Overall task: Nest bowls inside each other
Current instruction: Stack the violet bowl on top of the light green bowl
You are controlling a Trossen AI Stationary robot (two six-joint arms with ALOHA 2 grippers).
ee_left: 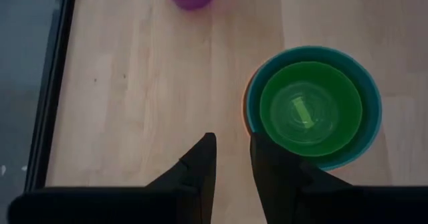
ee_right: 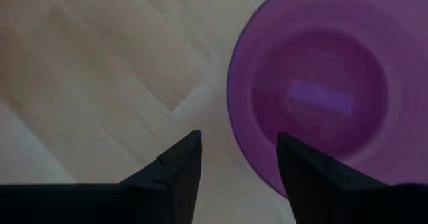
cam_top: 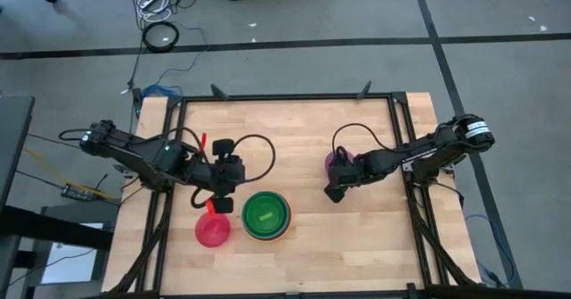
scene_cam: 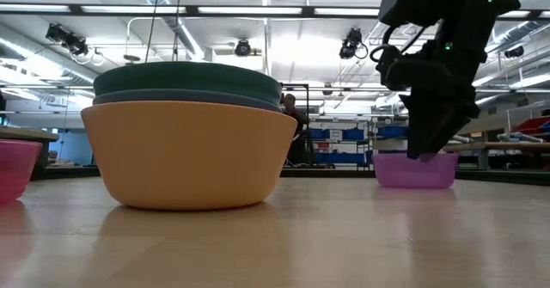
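Observation:
A nested stack of bowls point(cam_top: 266, 215) stands near the table's front middle. Its outer bowl is orange point(scene_cam: 189, 155), with teal point(ee_left: 364, 83) and others inside and a lime green bowl point(ee_left: 311, 107) innermost. A red-pink bowl point(cam_top: 212, 231) rests on its base left of the stack. A purple bowl point(ee_right: 321, 97) sits on its base at mid-right. My left gripper point(ee_left: 232, 147) hovers open above bare wood just left of the stack. My right gripper point(ee_right: 237, 147) is open and low over the purple bowl's near rim, one finger over the inside and one over the table outside.
Black frame rails point(cam_top: 169, 156) run along the table's edges and far corners. Bare wood point(cam_top: 357, 245) lies at the near right and across the far middle. A person point(scene_cam: 294, 116) stands in the room far behind the table.

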